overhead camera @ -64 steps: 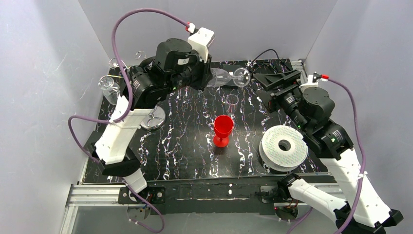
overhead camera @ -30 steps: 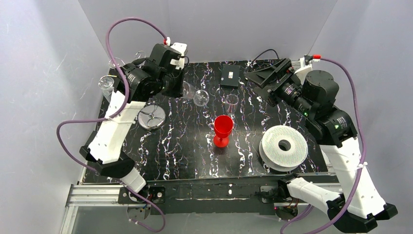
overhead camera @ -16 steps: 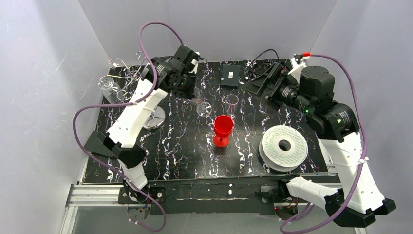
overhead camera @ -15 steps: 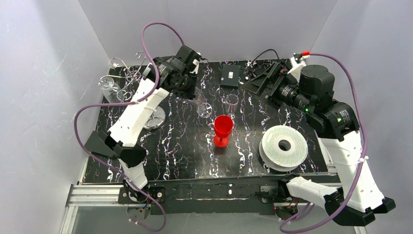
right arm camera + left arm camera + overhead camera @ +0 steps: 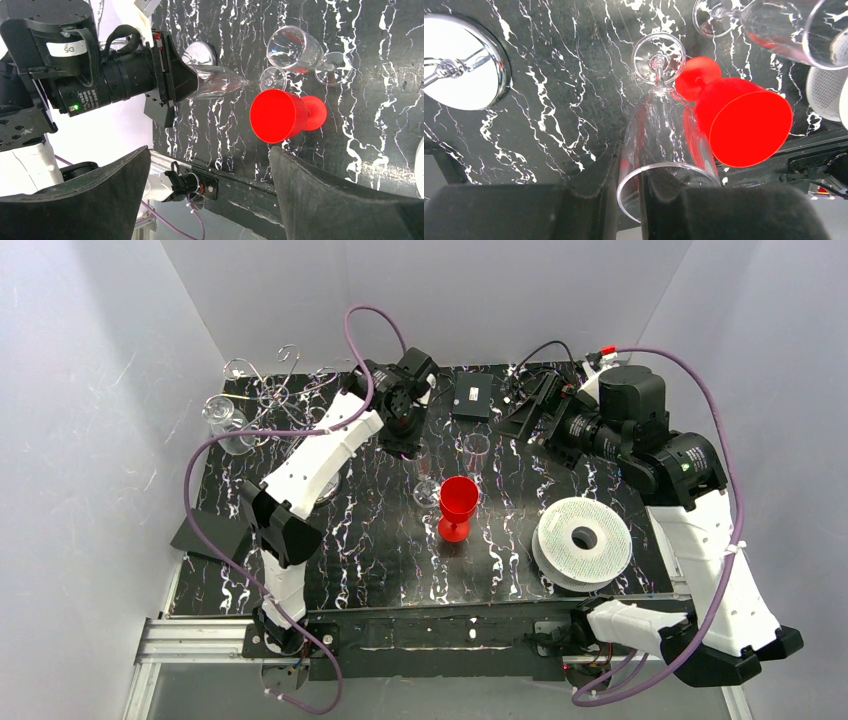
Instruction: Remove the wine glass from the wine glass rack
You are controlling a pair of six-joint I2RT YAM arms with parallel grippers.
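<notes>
My left gripper (image 5: 407, 436) is shut on the rim of a clear wine glass (image 5: 424, 478), one finger inside the bowl and one outside, as the left wrist view (image 5: 629, 200) shows. The wine glass (image 5: 663, 125) hangs foot-down, its round foot at or just above the table, right beside a red goblet (image 5: 458, 506). The wine glass rack (image 5: 268, 388), thin silver wire, stands at the back left; its shiny round base (image 5: 464, 70) shows in the left wrist view. My right gripper (image 5: 528, 412) is wide open and empty, above the back right.
A second clear glass (image 5: 477, 451) stands behind the red goblet (image 5: 739, 120). Another clear glass (image 5: 224, 421) hangs at the rack's left side. A white ridged spool (image 5: 583, 540) lies at the front right. A small black box (image 5: 472, 395) sits at the back.
My left arm has carried the wine glass from the back, near the rack, rightward and down to the table's middle beside the red goblet. The right arm has turned slightly left.
</notes>
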